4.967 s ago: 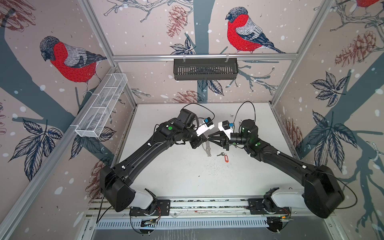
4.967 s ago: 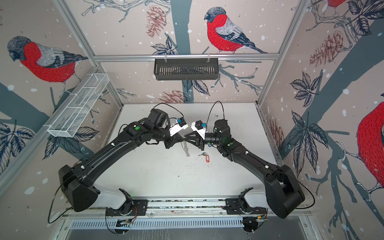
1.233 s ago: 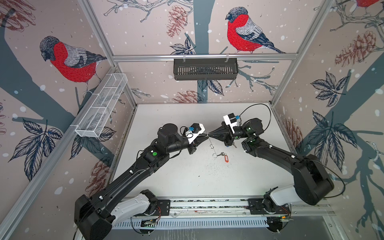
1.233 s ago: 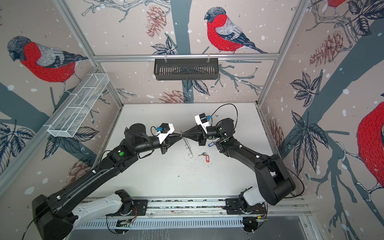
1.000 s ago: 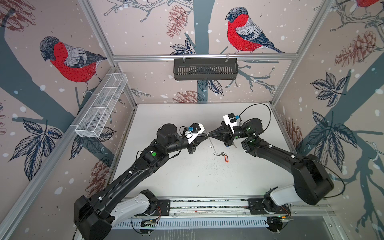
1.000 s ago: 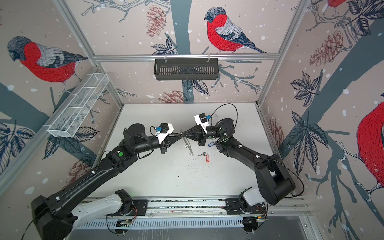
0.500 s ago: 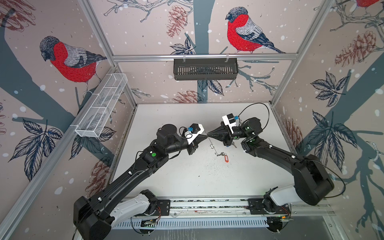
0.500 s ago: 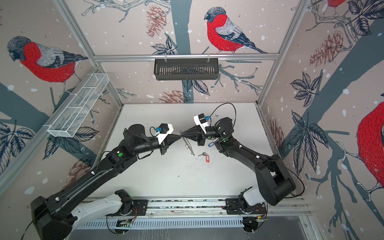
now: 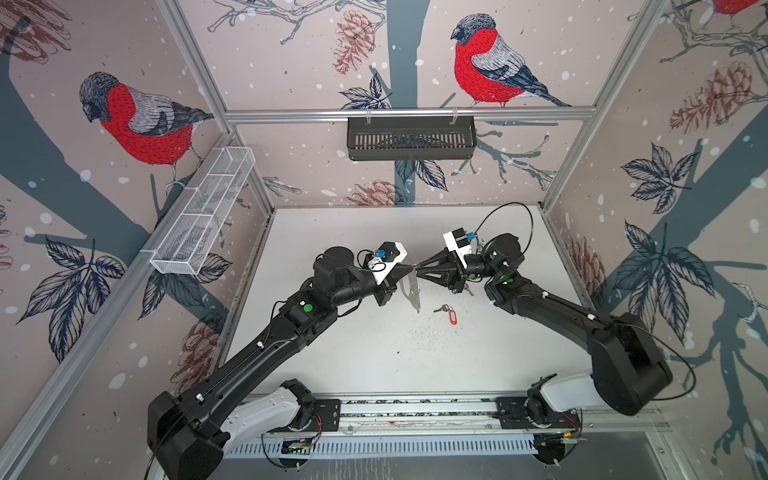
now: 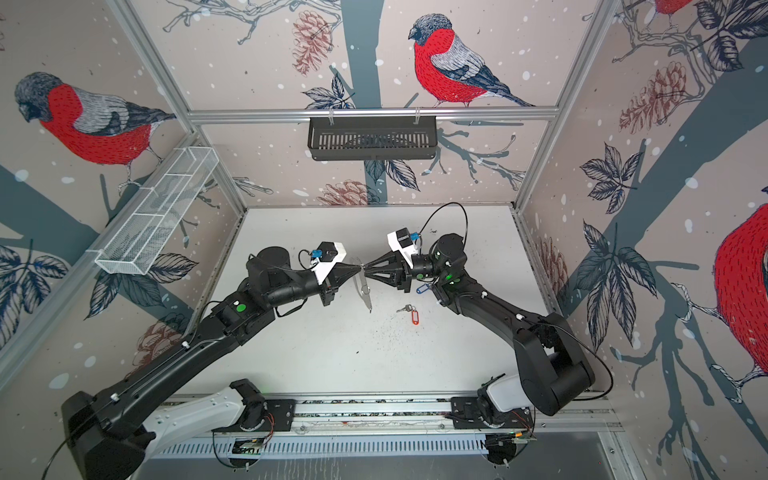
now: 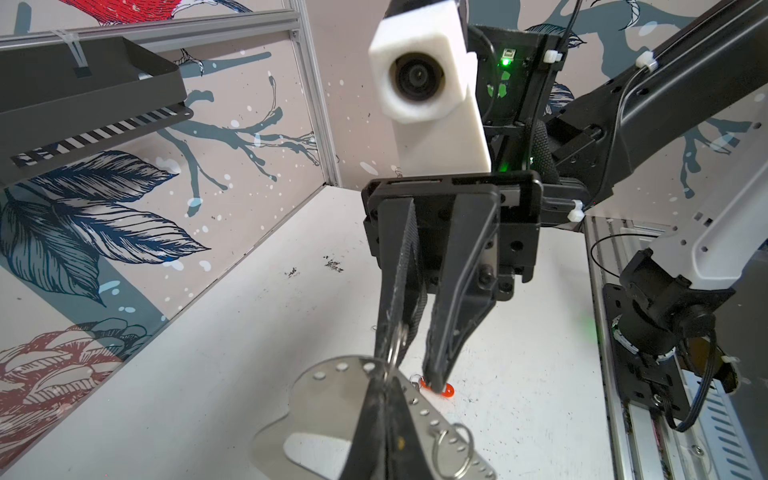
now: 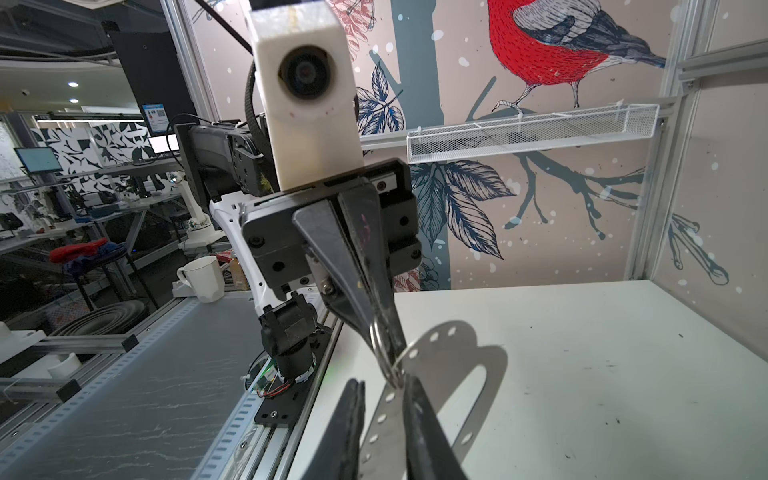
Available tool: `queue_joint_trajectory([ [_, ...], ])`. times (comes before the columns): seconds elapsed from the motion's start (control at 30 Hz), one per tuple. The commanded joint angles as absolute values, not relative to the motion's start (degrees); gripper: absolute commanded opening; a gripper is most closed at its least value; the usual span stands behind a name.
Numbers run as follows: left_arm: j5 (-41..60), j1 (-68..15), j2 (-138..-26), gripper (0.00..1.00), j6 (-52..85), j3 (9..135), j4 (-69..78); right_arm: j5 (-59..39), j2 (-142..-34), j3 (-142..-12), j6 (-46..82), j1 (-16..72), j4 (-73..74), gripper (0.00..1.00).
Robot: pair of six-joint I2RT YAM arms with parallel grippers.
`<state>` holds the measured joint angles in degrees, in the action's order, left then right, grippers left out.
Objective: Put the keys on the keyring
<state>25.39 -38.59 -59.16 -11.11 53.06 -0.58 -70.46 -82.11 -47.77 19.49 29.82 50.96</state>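
The keyring (image 9: 411,291) (image 10: 363,293), a grey metal plate with holes along its edge, hangs above the table's middle. My left gripper (image 9: 409,272) (image 11: 384,399) is shut on its holed edge by a small metal ring (image 12: 384,353). My right gripper (image 9: 418,274) (image 12: 384,415) faces it tip to tip, its jaws slightly open and astride the plate's edge (image 12: 392,419). A second ring (image 11: 453,449) hangs lower on the plate. The red-tagged keys (image 9: 451,316) (image 10: 413,316) lie on the table. The blue-tagged keys (image 10: 423,288) show under my right wrist.
A black slotted basket (image 9: 411,137) hangs on the back wall and a white wire basket (image 9: 199,220) on the left wall. The arms' base rail (image 9: 415,415) runs along the table's front edge. Both wrists meet closely over the table's middle.
My left gripper has closed on the keyring's edge. My right gripper, shut half a second ago, has opened a little and eased its hold there. The arms have risen a little and turned their grippers.
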Motion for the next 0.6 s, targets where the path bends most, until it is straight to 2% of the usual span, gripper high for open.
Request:
queue_joint_trajectory([
  [0.0, 25.01, -38.58, -59.15, 0.0, -10.81, 53.57, 3.03, -71.09, -81.89, -47.69, 18.99, 29.71, 50.87, 0.22],
  [0.07, 25.0, -38.61, -59.22, 0.0, -10.9, 53.74, 2.77, -71.02, -81.83, -47.75, 18.99, 29.66, 50.75, 0.23],
  [0.2, 24.18, -38.63, -59.75, 0.0, -11.37, 54.59, 0.61, -70.33, -81.35, -47.93, 18.72, 28.97, 50.17, 0.32],
  [0.37, 21.98, -38.59, -60.1, 0.0, -11.21, 55.17, -1.39, -68.96, -80.3, -48.65, 15.15, 28.25, 45.28, 0.35],
  [0.57, 16.78, -38.63, -61.7, 0.0, -9.51, 56.06, -3.13, -61.99, -78.35, -48.6, 9.0, 27.58, 35.66, 0.4],
])
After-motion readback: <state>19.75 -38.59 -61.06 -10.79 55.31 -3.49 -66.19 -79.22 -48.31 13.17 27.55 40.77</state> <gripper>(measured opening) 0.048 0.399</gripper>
